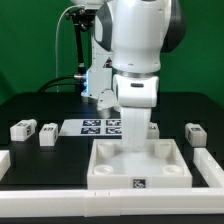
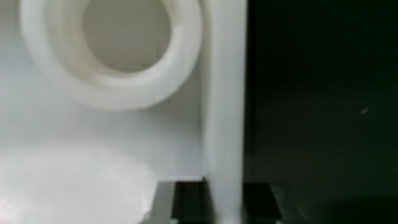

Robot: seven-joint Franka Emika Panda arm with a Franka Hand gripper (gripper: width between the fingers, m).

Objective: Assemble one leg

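The large white square tray (image 1: 108, 172) lies at the front middle of the table. My gripper (image 1: 137, 148) reaches down onto the tray's far side. In the wrist view my gripper (image 2: 222, 196) has a dark finger (image 2: 183, 203) on each side of the tray's upright wall (image 2: 222, 100), pressed against it, next to a round corner hole (image 2: 111, 45). Two legs (image 1: 22, 128) (image 1: 47, 133) lie at the exterior view's left. One leg (image 1: 193, 132) lies at the right. Another leg (image 1: 151, 128) shows partly behind the arm.
The marker board (image 1: 100, 126) lies behind the tray. A low white rail (image 1: 60, 196) runs along the front edge, with side pieces at the left (image 1: 5, 160) and right (image 1: 208, 165). A stand with cables (image 1: 78, 50) is at the back.
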